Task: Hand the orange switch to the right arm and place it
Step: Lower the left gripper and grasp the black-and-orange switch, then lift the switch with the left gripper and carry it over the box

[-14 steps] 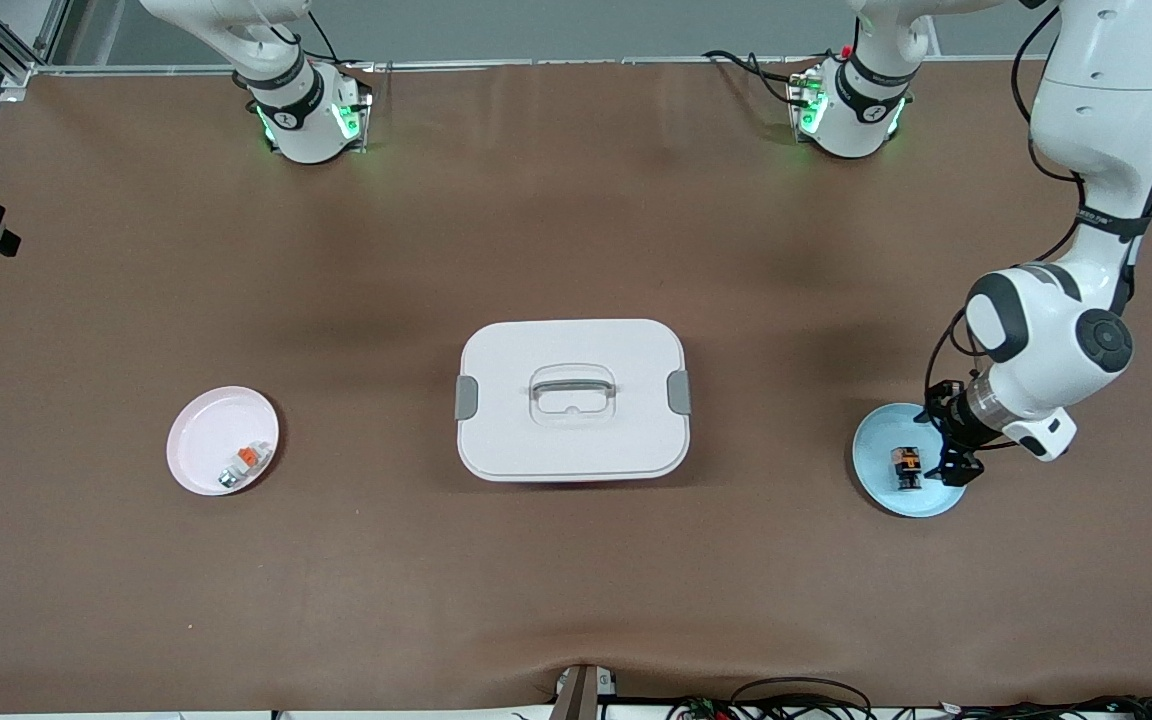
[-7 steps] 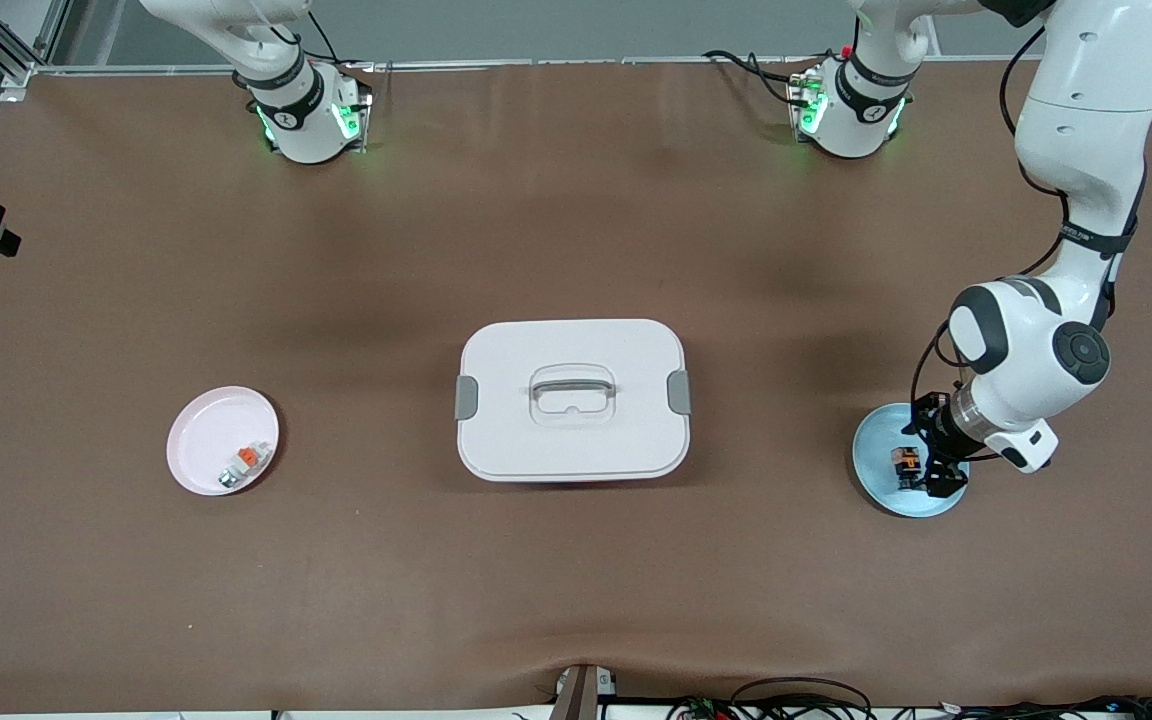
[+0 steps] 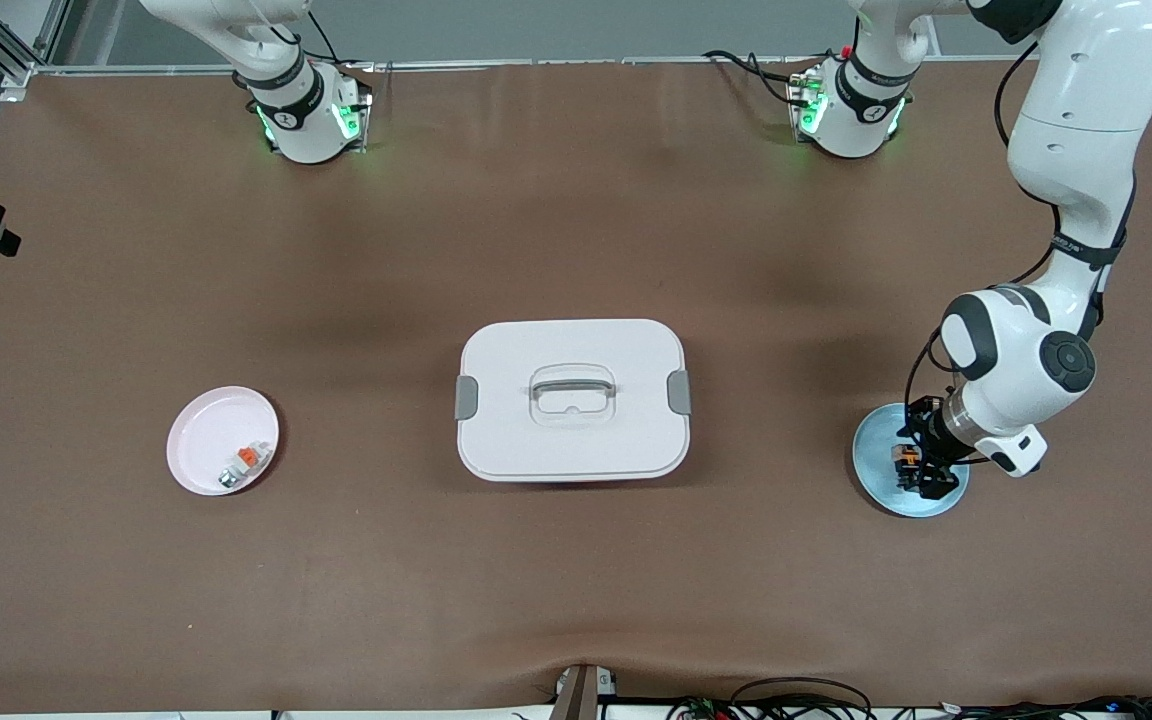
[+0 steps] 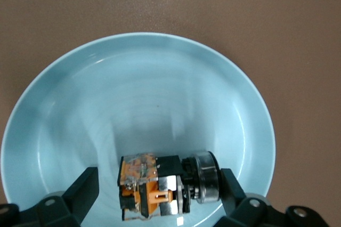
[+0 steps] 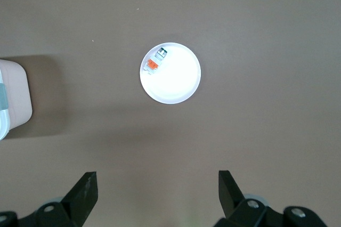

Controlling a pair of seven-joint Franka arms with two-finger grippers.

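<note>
The orange switch [image 3: 900, 456] lies on its side on a light blue plate [image 3: 874, 470] toward the left arm's end of the table. In the left wrist view its amber-orange body, black middle and silvery round end [image 4: 160, 187] show close up on the plate [image 4: 133, 88]. My left gripper [image 3: 922, 466] is down over the plate and open, one finger on each side of the switch [image 4: 158, 191], with a gap at the body's end. The right arm's gripper [image 5: 158, 191] hangs open and empty high above a pink plate [image 5: 178, 80]; its fingers show at the left edge of the front view.
A white lidded box with a grey handle [image 3: 572, 400] stands mid-table. The pink plate [image 3: 206, 430] toward the right arm's end holds a small white-grey piece with an orange tab [image 3: 244, 460]. Brown table mat lies all around.
My left gripper has come lower over the blue plate and a little sideways to the switch, so its open fingers now straddle it. The right arm has not moved.
</note>
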